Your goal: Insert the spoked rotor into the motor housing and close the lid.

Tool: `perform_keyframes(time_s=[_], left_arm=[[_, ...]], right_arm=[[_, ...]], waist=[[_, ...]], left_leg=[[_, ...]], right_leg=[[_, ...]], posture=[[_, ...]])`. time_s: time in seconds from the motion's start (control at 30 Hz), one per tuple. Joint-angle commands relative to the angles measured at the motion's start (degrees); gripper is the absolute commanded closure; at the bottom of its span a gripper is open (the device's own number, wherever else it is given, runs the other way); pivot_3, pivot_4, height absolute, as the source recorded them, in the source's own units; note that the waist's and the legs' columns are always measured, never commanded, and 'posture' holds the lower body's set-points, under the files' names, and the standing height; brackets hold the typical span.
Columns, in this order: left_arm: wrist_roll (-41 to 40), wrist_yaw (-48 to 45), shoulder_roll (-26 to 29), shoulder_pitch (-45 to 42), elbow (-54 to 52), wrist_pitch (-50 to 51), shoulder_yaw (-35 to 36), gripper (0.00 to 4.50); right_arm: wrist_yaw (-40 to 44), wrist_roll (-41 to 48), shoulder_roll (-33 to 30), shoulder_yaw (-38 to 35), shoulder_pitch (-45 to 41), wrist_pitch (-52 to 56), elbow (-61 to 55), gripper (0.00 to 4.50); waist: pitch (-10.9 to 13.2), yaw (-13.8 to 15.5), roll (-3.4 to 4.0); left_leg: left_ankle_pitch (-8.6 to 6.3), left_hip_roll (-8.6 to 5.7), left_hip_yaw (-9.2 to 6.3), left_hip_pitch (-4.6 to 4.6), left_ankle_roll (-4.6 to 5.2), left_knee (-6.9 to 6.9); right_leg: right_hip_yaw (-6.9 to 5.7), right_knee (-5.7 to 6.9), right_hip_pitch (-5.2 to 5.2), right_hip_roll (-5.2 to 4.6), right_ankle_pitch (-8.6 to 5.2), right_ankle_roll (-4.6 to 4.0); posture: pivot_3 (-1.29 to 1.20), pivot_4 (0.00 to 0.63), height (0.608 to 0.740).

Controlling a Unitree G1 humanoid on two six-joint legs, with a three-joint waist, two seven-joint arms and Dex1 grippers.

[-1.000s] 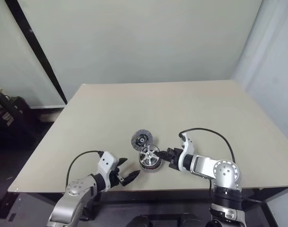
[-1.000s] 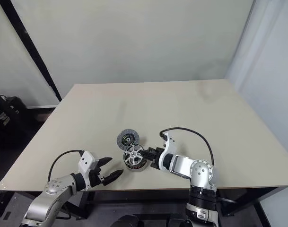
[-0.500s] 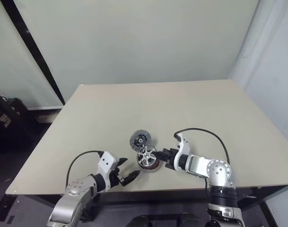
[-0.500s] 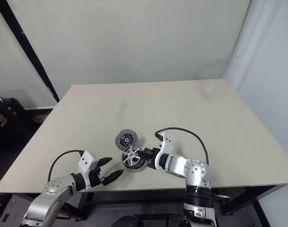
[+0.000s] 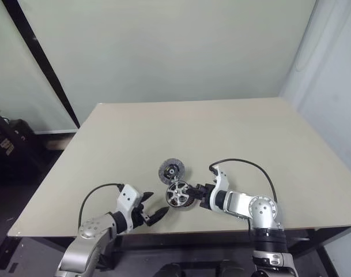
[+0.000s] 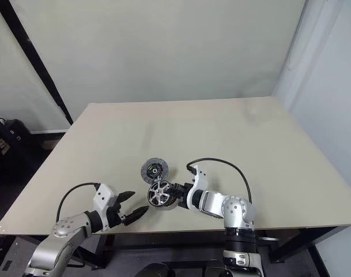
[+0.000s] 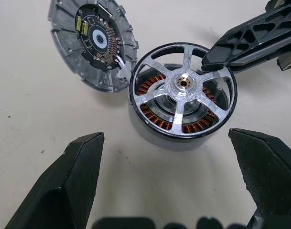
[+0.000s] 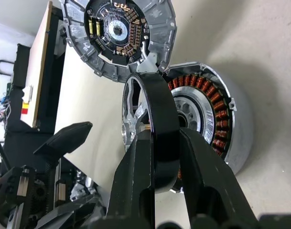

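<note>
The spoked rotor (image 8: pixel 152 112), a silvery wheel with a dark rim, is tilted on edge against the mouth of the motor housing (image 8: pixel 202 109), whose copper windings show behind its spokes. My right gripper (image 5: pixel 193 190) is shut on the rotor's rim. The housing's pale side wall (image 7: pixel 159 138) rests on the table. The lid (image 5: pixel 170 170), a grey disc with a dark centre, lies just beyond the housing and touches it. My left gripper (image 5: pixel 157 205) is open and holds nothing, a short way in front of the housing and pointed at it.
All the parts sit near the front edge (image 5: pixel 192 231) of the beige table (image 5: pixel 233 133), whose far half is bare. A black cable (image 5: pixel 244 164) loops over my right forearm. Dark equipment (image 5: pixel 5 144) stands on the floor past the table's left side.
My right gripper has shifted a little left and down with the rotor, which now leans more steeply over the housing. The left arm has kept still.
</note>
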Motion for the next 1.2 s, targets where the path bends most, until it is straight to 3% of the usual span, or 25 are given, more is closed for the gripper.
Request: perform_keyframes(time_s=[0.03, 0.37, 0.53, 0.87, 1.2], left_arm=[[-0.1, -0.1, 0.0, -0.6, -0.7, -1.2, 1.0, 0.00], [0.1, -0.3, -0.2, -1.1, -0.4, -1.2, 0.7, 0.00], [0.2, -0.4, -0.3, -1.5, -0.1, -1.3, 0.5, 0.00], [0.3, -0.4, -0.3, -1.8, 0.0, -1.2, 0.4, 0.00], [0.3, -0.3, -0.4, -1.7, -0.2, -1.1, 0.4, 0.00]], right_arm=[[0.7, 0.2, 4.4, 2.4, 3.8, -1.5, -1.9, 3.40], [1.0, 1.3, 2.6, 1.4, 3.7, -2.5, -4.5, 0.09], [1.5, 2.0, 2.0, 1.2, 3.6, -2.4, -5.2, 0.04], [8.4, -0.9, -2.7, 10.7, 5.7, -5.9, -8.6, 0.04], [10.9, -4.0, -4.1, 13.6, 6.2, -9.2, -9.1, 0.04]], waist=[[0.0, 0.0, 0.00], [0.0, 0.0, -0.02], [0.0, 0.0, -0.03], [-0.1, -0.7, -0.09], [-0.1, -0.6, -0.11]], left_leg=[[0.00, 0.00, 0.00, 0.00, 0.00, 0.00], [0.00, 0.00, -0.01, 0.08, 0.00, 0.01], [0.00, 0.00, 0.00, 0.09, 0.00, 0.04], [0.00, 0.09, 0.07, 0.10, 0.00, 0.04], [-0.01, 0.19, 0.12, 0.13, -0.02, 0.11]], right_leg=[[0.00, 0.00, 0.00, 0.00, 0.00, 0.00], [0.00, 0.01, 0.07, 0.00, 0.00, 0.00], [0.00, 0.00, 0.11, 0.00, 0.00, 0.00], [0.00, 0.01, 0.11, 0.02, 0.00, 0.00], [-0.03, 0.02, 0.10, 0.04, -0.02, -0.03]], posture=[[0.00, 0.000, 0.740], [0.00, 0.000, 0.740], [0.00, 0.000, 0.740], [0.00, 0.000, 0.740], [0.00, 0.000, 0.740]])
